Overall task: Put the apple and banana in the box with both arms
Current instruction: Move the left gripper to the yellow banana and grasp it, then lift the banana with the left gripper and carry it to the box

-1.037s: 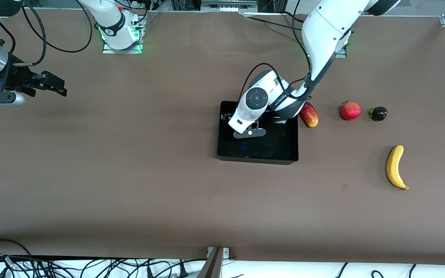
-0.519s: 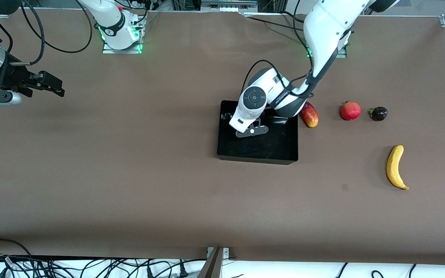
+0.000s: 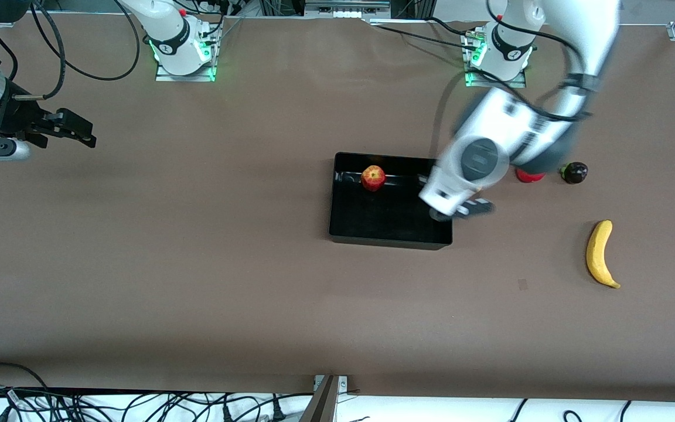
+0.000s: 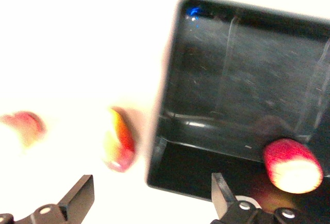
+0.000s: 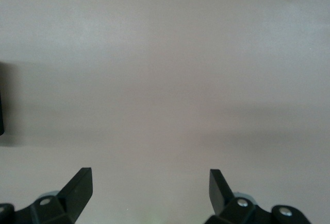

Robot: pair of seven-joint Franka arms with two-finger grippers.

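Observation:
The apple [image 3: 373,177] lies inside the black box [image 3: 390,239], against the wall farthest from the front camera; it also shows in the left wrist view [image 4: 292,165] within the box [image 4: 170,100]. The banana [image 3: 599,253] lies on the table toward the left arm's end. My left gripper [image 3: 462,211] is open and empty, blurred with motion, over the box's wall at the left arm's end; in its wrist view [image 4: 152,195] the jaws stand wide apart. My right gripper [image 3: 79,132] is open and empty over bare table at the right arm's end, waiting; its jaws also stand wide apart in the right wrist view [image 5: 149,188].
An elongated red-yellow fruit [image 4: 118,139] lies just outside the box, hidden by the left arm in the front view. A red round fruit [image 3: 529,174] peeks from under the arm, with a dark purple fruit [image 3: 574,172] beside it. Cables run along the table's edges.
The left gripper has let go of the apple in the box and swung out toward the left arm's end. The right arm has hardly moved.

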